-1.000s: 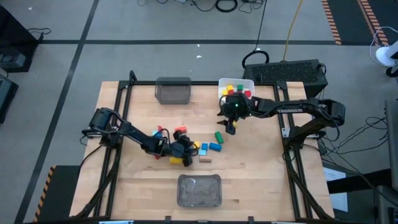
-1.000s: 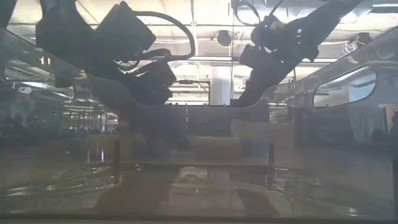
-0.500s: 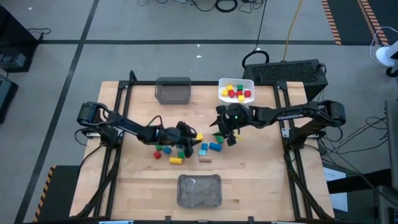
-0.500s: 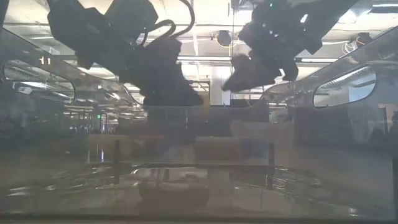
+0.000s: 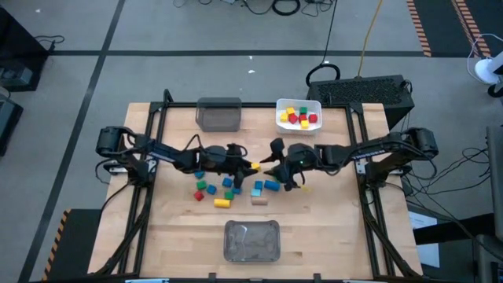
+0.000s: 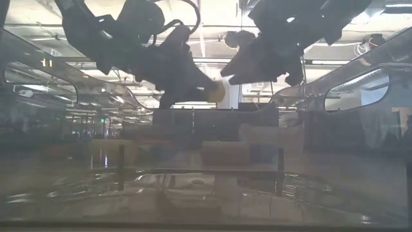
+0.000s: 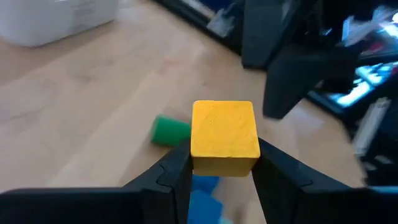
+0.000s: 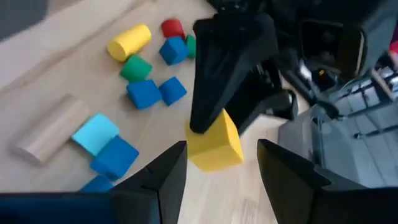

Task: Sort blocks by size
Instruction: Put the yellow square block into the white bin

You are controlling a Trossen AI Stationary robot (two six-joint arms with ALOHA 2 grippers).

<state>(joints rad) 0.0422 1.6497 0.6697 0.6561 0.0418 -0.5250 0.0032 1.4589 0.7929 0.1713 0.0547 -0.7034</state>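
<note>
Yellow cube (image 7: 224, 137) clamped in left pincer (image 7: 219, 163), just before parted, empty right pincer (image 8: 217, 163)

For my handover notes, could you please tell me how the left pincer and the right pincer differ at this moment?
The left pincer is shut on a yellow cube, held above the table; the right pincer is open and holds nothing. The left reaches in from the table's left, the right from its right, facing that cube. Both are dark, two-fingered, and meet mid-table above the loose blocks.
</note>
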